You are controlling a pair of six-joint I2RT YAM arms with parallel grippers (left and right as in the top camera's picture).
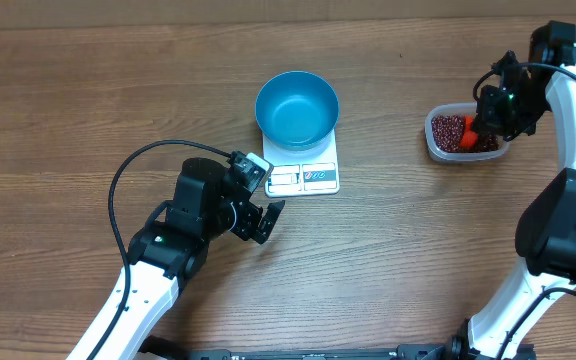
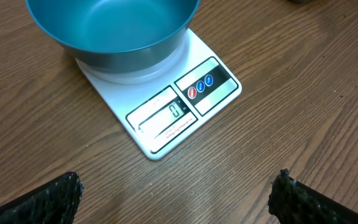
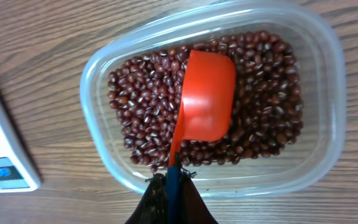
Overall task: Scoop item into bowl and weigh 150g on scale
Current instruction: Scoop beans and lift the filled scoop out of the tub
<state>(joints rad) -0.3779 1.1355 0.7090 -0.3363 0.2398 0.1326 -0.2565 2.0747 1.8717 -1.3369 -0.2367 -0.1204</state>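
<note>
Blue bowl [image 1: 297,108] sits empty on scale [image 1: 304,179], tabletop [image 1: 88,100] centre. Clear tub [image 3: 328,124] near right edge holds beans [image 3: 142,124] and orange scoop [image 3: 207,102], possibly face-down; right gripper [image 3: 171,182] clenched on its handle. Left gripper [image 1: 260,220] released, beside scale.

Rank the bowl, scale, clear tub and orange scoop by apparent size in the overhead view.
Tied: bowl and scale, too alike to rank; the bowl covers part of the scale.
Next: clear tub.
Smallest: orange scoop.
</note>
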